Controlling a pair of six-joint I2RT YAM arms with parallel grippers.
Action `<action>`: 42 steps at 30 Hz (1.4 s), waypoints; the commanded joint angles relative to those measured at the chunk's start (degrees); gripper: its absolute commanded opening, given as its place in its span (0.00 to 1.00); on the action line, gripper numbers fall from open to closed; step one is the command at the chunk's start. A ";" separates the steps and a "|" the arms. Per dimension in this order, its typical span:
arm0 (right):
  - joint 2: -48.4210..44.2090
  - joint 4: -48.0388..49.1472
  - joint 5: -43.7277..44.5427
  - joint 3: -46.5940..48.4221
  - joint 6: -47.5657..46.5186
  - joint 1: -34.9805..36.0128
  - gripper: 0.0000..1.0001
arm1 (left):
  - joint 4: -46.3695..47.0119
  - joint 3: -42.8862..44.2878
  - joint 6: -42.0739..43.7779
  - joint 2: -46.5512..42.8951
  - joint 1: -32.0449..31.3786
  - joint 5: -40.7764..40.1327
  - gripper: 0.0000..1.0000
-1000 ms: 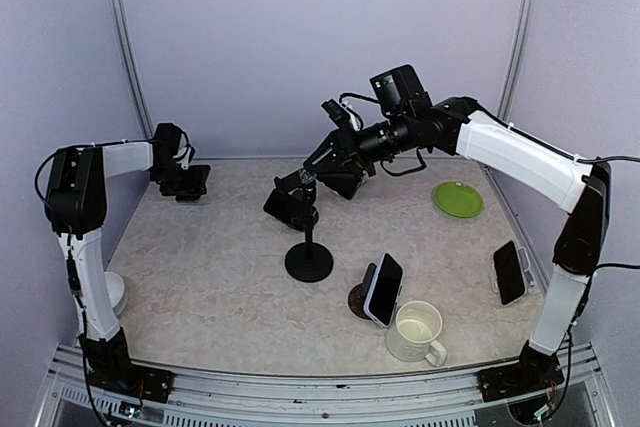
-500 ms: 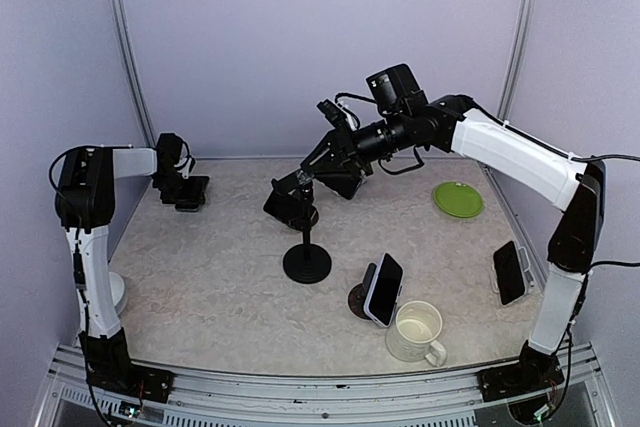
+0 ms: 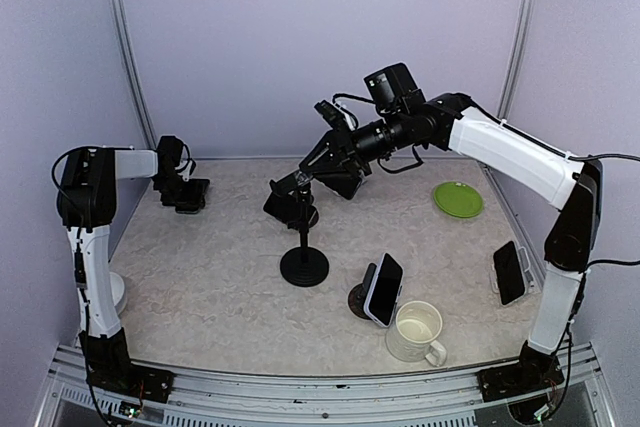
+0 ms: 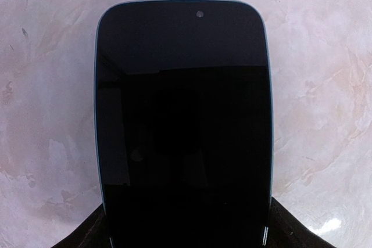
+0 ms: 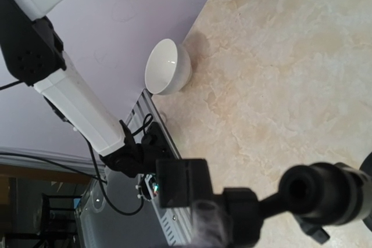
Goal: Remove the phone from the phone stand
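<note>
The phone (image 4: 183,120) is black with a pale blue rim. It is flat over the marble table (image 4: 325,85) at the far left, and I cannot tell whether it touches. My left gripper (image 4: 186,230) is shut on its near end, a dark finger against each long edge; from above they are the left gripper (image 3: 180,187) and the phone (image 3: 192,191). The black phone stand (image 3: 304,265) is held up in the air over mid-table, its clamp head (image 3: 290,203) holding nothing. My right gripper (image 3: 312,175) is shut on the stand's top, shown close up as the stand's head (image 5: 192,190) and stem.
A second phone (image 3: 384,289) leans on a small round stand beside a cream mug (image 3: 416,332) at the front. A third phone (image 3: 509,272) sits on a white stand at the right edge. A green plate (image 3: 458,199) lies back right. A white bowl (image 3: 113,292) is front left.
My left gripper has dropped lower and slightly back toward the table with the phone in it. The right arm and the stand have edged a little to the left.
</note>
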 commanded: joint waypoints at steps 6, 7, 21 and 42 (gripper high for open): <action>-0.86 6.19 -2.56 1.01 -1.04 -0.84 0.00 | -5.96 -8.68 -7.20 -10.97 -0.17 2.41 0.45; -0.91 6.57 -2.69 0.72 -1.07 -0.84 0.00 | -7.08 -10.72 -8.70 -12.52 -0.31 2.24 0.45; -2.70 8.95 -4.24 -2.90 -1.52 -0.84 0.00 | -16.61 -27.14 -11.79 -27.47 -1.63 0.75 0.47; -3.14 10.41 -4.79 -4.49 -0.03 -0.84 0.00 | -20.49 -28.32 -4.72 -18.92 -3.09 -4.78 0.74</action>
